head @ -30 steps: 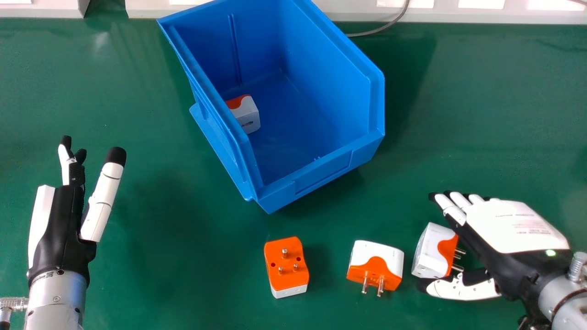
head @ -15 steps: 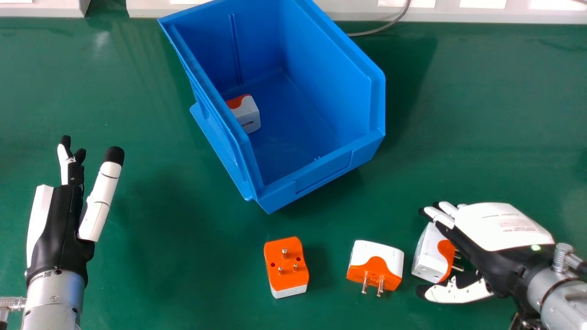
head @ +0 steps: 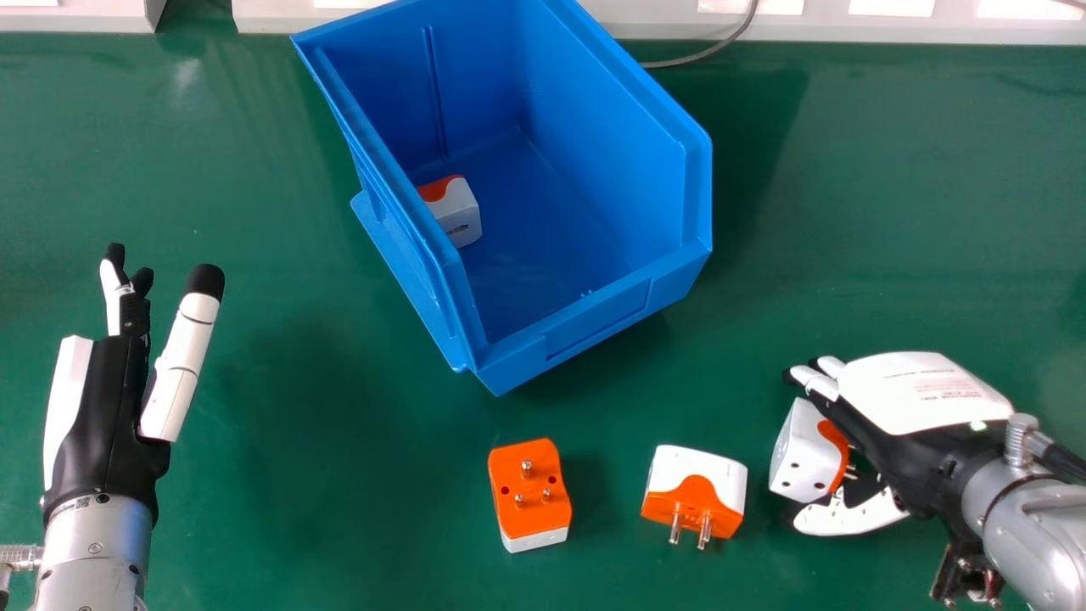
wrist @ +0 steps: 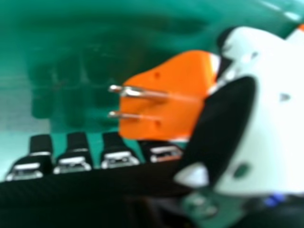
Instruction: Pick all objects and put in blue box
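Table (head: 899, 212), one and green, ran beneath everything, with two pale strips (head: 891, 30) along its far edge. One blue box (head: 594, 318) stood at an angle, far and about the middle, its low wall on the near side.

Two hands were there. On the left, the left hand (head: 106, 416) was wide, fingers straight and thumb well out. Near and right, the right hand (head: 920, 390) was wide open around one adapter, fingers on its far side and thumb on its near side.

I counted four white-and-orange adapters. One (head: 458, 216) lay in the blue box by its left wall; two sat on the table nearer than the box, the left one (head: 536, 516) orange face up, the right one (head: 706, 475) with its orange part toward the near side. The fourth (head: 802, 454), farthest right, was the one between the open fingers and thumb, not yet held, tilted.

One grey cable (head: 700, 57) curved behind the box. Smallest were the prongs: three (head: 546, 495) on the left table adapter, two (head: 703, 530) showing on its neighbour, and two (wrist: 147, 93) in plain sight on the tilted one.
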You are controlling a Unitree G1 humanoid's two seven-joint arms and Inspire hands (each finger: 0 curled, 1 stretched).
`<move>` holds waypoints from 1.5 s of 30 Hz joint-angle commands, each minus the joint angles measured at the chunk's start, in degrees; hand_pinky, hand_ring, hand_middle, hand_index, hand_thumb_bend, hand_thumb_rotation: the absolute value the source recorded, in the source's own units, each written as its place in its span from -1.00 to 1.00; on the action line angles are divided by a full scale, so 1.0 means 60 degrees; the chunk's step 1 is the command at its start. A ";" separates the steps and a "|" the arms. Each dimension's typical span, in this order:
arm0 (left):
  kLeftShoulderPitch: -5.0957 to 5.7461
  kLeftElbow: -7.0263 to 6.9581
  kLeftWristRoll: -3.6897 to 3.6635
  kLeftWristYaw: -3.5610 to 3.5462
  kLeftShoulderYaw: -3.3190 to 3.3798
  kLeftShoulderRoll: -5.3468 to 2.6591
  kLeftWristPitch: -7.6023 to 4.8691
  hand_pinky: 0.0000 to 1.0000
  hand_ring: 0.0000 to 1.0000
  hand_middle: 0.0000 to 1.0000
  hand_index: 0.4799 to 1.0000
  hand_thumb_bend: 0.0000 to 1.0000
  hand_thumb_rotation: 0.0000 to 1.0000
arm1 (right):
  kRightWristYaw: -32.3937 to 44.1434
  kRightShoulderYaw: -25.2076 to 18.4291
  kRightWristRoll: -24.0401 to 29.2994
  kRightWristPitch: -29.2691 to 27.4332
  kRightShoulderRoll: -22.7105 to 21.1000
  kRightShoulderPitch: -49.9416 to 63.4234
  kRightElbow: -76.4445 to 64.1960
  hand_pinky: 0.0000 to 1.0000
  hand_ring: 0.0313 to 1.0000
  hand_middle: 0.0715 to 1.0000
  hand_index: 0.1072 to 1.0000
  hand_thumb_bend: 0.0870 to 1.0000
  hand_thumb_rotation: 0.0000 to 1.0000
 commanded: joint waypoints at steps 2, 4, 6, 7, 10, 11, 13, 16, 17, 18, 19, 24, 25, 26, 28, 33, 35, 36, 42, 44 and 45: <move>-0.0092 -0.0094 -0.0003 -0.0007 0.0072 0.0185 -0.0149 1.00 1.00 1.00 1.00 0.34 1.00 | 0.0110 0.0206 -0.0193 -0.0064 -0.0208 -0.0128 0.0260 0.79 0.90 0.93 0.86 -0.40 -0.05; -0.0106 -0.0074 -0.0001 -0.0016 0.0073 0.0193 -0.0161 1.00 1.00 1.00 1.00 0.33 1.00 | 0.0077 0.0283 -0.0264 -0.0091 -0.0263 -0.0197 0.0327 0.79 0.90 0.93 0.86 -0.41 -0.01; -0.0129 -0.0041 -0.0003 -0.0022 0.0074 0.0204 -0.0172 1.00 1.00 1.00 1.00 0.32 1.00 | 0.0014 0.0375 -0.0339 -0.0155 -0.0315 -0.0324 0.0461 0.76 0.88 0.91 0.85 -0.42 0.05; -0.0130 -0.0052 0.0001 -0.0023 0.0070 0.0205 -0.0165 1.00 1.00 1.00 1.00 0.32 1.00 | -0.0029 0.0415 -0.0360 -0.0182 -0.0316 -0.0427 0.0571 0.74 0.85 0.87 0.81 -0.42 0.05; -0.0154 -0.0025 0.0001 -0.0031 0.0067 0.0228 -0.0155 1.00 1.00 1.00 1.00 0.33 1.00 | -0.0438 0.0376 -0.0380 -0.0144 -0.0148 -0.0528 0.0683 0.66 0.76 0.73 0.66 -0.43 0.05; -0.0164 -0.0001 -0.0009 -0.0037 0.0070 0.0239 -0.0158 1.00 1.00 1.00 1.00 0.33 1.00 | -0.0769 0.0354 -0.0431 -0.0113 -0.0049 -0.0459 0.0703 0.66 0.76 0.73 0.66 -0.43 0.05; -0.0162 -0.0006 -0.0014 -0.0034 0.0063 0.0249 -0.0143 1.00 1.00 1.00 1.00 0.32 1.00 | -0.1241 0.0337 -0.0412 -0.0112 0.0087 -0.0396 0.0847 0.32 0.45 0.43 0.38 -0.32 -0.28; -0.0199 -0.0007 -0.0003 -0.0016 0.0043 0.0265 -0.0102 1.00 1.00 1.00 1.00 0.32 1.00 | -0.1247 0.0323 -0.0236 -0.0068 0.0201 -0.0470 0.1027 -0.24 -0.02 0.07 0.13 -0.19 -0.71; -0.0199 -0.0010 0.0000 -0.0013 0.0039 0.0266 -0.0091 1.00 1.00 1.00 1.00 0.32 1.00 | -0.1248 0.0309 -0.0203 -0.0045 0.0228 -0.0471 0.1021 -0.24 -0.02 0.07 0.13 -0.19 -0.71; -0.0194 -0.0021 0.0005 -0.0011 0.0036 0.0266 -0.0077 1.00 1.00 1.00 1.00 0.32 1.00 | -0.1275 0.0294 -0.0163 -0.0055 0.0236 -0.0467 0.1018 -0.24 -0.02 0.07 0.13 -0.19 -0.71; -0.0195 -0.0028 0.0008 -0.0010 0.0035 0.0266 -0.0062 1.00 1.00 1.00 1.00 0.32 1.00 | -0.1281 0.0278 -0.0116 -0.0059 0.0242 -0.0464 0.1006 -0.31 -0.08 0.03 0.09 -0.17 -0.76; -0.0242 -0.0015 0.0016 -0.0015 0.0037 0.0287 -0.0001 1.00 1.00 1.00 1.00 0.33 1.00 | -0.1198 0.0262 0.0214 -0.0058 0.0214 -0.0512 0.1014 -0.36 -0.17 0.00 -0.16 -0.10 -0.94; -0.0239 -0.0029 0.0018 -0.0015 0.0034 0.0285 0.0015 1.00 1.00 1.00 1.00 0.32 1.00 | -0.1174 0.0249 0.0279 -0.0041 0.0205 -0.0511 0.0996 -0.37 -0.18 0.00 -0.19 -0.09 -0.96; -0.0232 -0.0040 0.0020 -0.0016 0.0031 0.0282 0.0026 1.00 1.00 1.00 1.00 0.32 1.00 | -0.1147 0.0243 0.0318 -0.0013 0.0201 -0.0509 0.0972 -0.37 -0.18 0.00 -0.20 -0.09 -0.97; -0.0239 -0.0041 0.0002 -0.0031 0.0035 0.0287 0.0055 1.00 1.00 1.00 1.00 0.33 1.00 | -0.1077 0.0240 0.0372 0.0045 0.0206 -0.0508 0.0943 -0.39 -0.19 -0.01 -0.23 -0.08 -0.99; -0.0284 0.0024 -0.0036 -0.0068 0.0060 0.0310 0.0091 1.00 1.00 1.00 1.00 0.32 1.00 | -0.0892 0.0261 0.0446 0.0168 0.0160 -0.0498 0.0824 -0.38 -0.19 0.00 -0.24 -0.08 -1.00; -0.0279 -0.0022 -0.0031 -0.0080 0.0055 0.0310 0.0120 1.00 1.00 1.00 1.00 0.32 1.00 | -0.0778 0.0299 0.0377 0.0299 0.0158 -0.0528 0.0781 -0.39 -0.21 0.00 -0.23 -0.08 -1.00; -0.0283 -0.0040 -0.0032 -0.0086 0.0055 0.0311 0.0136 1.00 1.00 1.00 1.00 0.32 1.00 | -0.0709 0.0318 0.0348 0.0380 0.0167 -0.0547 0.0758 -0.39 -0.21 0.00 -0.23 -0.08 -1.00; -0.0296 0.0001 -0.0017 -0.0087 0.0063 0.0335 0.0115 1.00 1.00 1.00 1.00 0.32 1.00 | -0.0354 0.0319 0.0288 0.0778 0.0168 -0.0511 0.0319 -0.42 -0.21 0.01 -0.24 -0.08 -1.00; -0.0281 -0.0030 -0.0012 -0.0086 0.0064 0.0338 0.0128 1.00 1.00 1.00 1.00 0.31 1.00 | -0.0320 0.0291 0.0297 0.0855 0.0175 -0.0469 0.0176 -0.42 -0.21 0.02 -0.25 -0.08 -1.00; -0.0277 -0.0049 -0.0017 -0.0091 0.0066 0.0339 0.0146 1.00 1.00 1.00 1.00 0.31 1.00 | -0.0318 0.0251 0.0333 0.0882 0.0178 -0.0426 0.0068 -0.42 -0.20 0.02 -0.25 -0.08 -1.00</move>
